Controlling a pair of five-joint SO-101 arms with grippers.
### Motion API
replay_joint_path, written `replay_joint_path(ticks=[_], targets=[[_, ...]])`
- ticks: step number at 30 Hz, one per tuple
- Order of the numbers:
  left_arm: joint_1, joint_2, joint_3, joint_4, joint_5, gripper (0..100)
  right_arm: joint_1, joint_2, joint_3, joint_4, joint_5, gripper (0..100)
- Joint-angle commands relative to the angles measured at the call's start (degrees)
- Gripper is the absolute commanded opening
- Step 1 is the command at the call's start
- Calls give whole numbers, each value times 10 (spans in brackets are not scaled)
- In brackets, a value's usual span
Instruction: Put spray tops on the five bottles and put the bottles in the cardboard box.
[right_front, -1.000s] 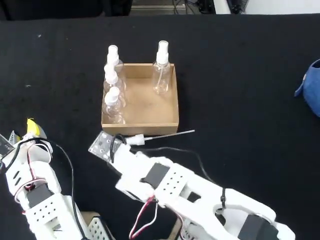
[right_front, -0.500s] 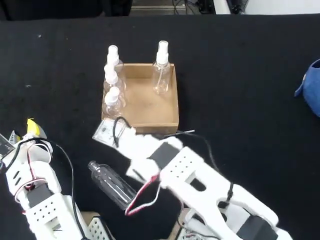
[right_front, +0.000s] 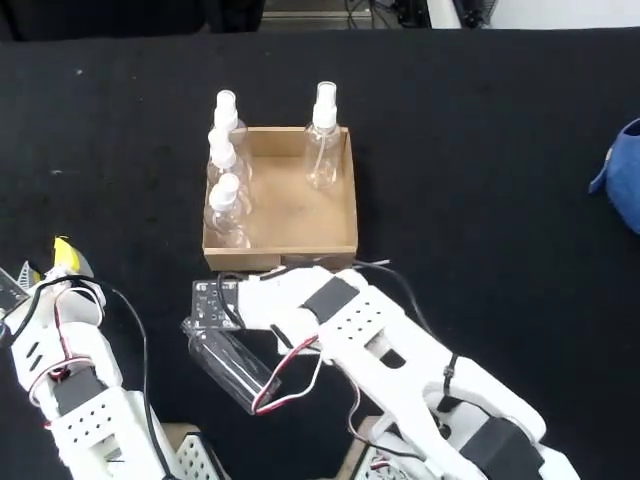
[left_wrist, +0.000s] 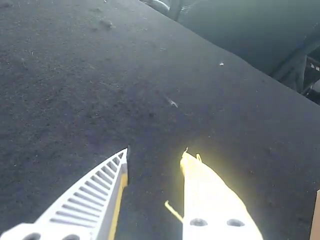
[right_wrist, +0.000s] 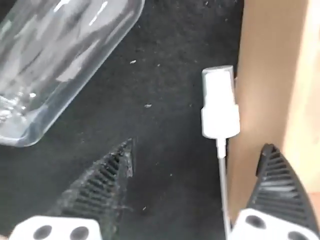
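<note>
Far to the left, well off the near left corner of the cardboard box (right_front: 280, 258), the left gripper (left_wrist: 155, 160) hangs over the black table (right_front: 480, 150). Its jaws stand partly apart with nothing between them.

Closer to the box, 1 uncapped bottle (right_front: 225, 360) lies on its side, near the near wall and at a slant to it.

Just in front of that near wall is the right gripper (right_wrist: 197, 150). Its jaws are spread wide and grip nothing. A loose spray top (right_wrist: 218, 107) lies on the table between them, touched by neither finger, right beside the outside of the box wall with its thin tube running along it. We cannot tell whether it touches the cardboard.

Inside the box stand 4 capped bottles (right_front: 226, 205), all upright: 3 in a row along the left wall and 1 at the far right corner.

Well to the right of the box, a blue object (right_front: 625, 180) sits at the table's edge.
</note>
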Motion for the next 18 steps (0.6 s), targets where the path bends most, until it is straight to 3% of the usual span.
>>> replay_joint_path(ticks=[1,18], targets=[[6,-9,5,-1,1,40,10,0,16,-46,11,341],[6,-9,4,-1,1,40,-10,39,28,-56,-11,319]])
